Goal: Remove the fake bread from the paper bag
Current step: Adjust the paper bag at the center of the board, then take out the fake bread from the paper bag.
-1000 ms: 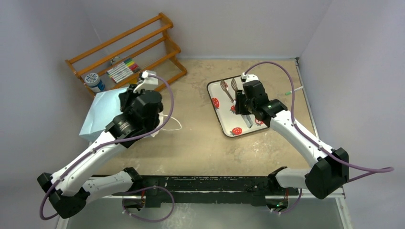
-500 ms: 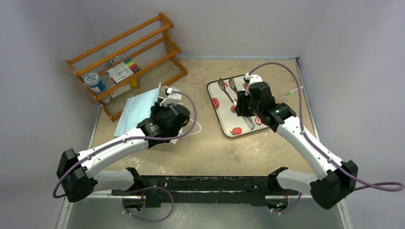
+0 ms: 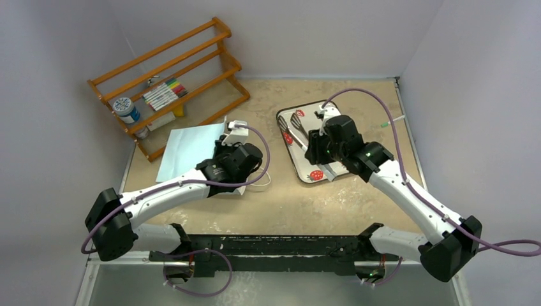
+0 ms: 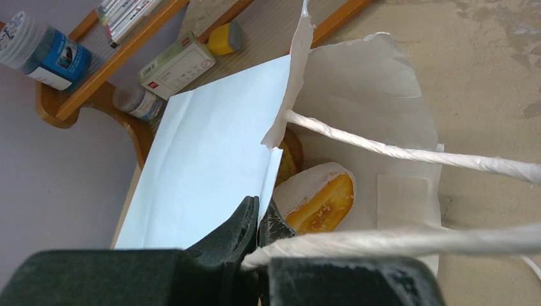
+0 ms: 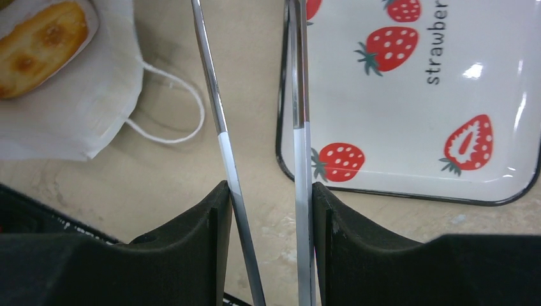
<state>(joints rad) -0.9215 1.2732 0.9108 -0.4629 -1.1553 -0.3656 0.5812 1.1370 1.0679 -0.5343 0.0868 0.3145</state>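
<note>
Left wrist view: the left claw (image 4: 258,215) is pressed together, pinching the paper bag (image 4: 204,159) at its mouth, where a white cord handle (image 4: 395,153) runs into the fingers. Just ahead of the claw the mouth gapes and the fake bread (image 4: 319,204) shows. An orange oval roll (image 4: 312,213) lies on the white lower wall, and a darker piece sits behind it under the blue upper wall. Beyond the bag stands a wooden rack (image 4: 96,83).

In the right wrist view the right claw (image 5: 268,197) is clamped on the metal tongs (image 5: 217,108), whose two arms stand apart. The roll is ahead and to its left, the strawberry tray (image 5: 408,121) ahead and to its right.

The step in hand looks like reaching in with the tongs. Done well, the left claw holds the lip raised while the tongs enter low and clear of the cord handle. They then straddle the roll across its narrow side and close gently.
</note>
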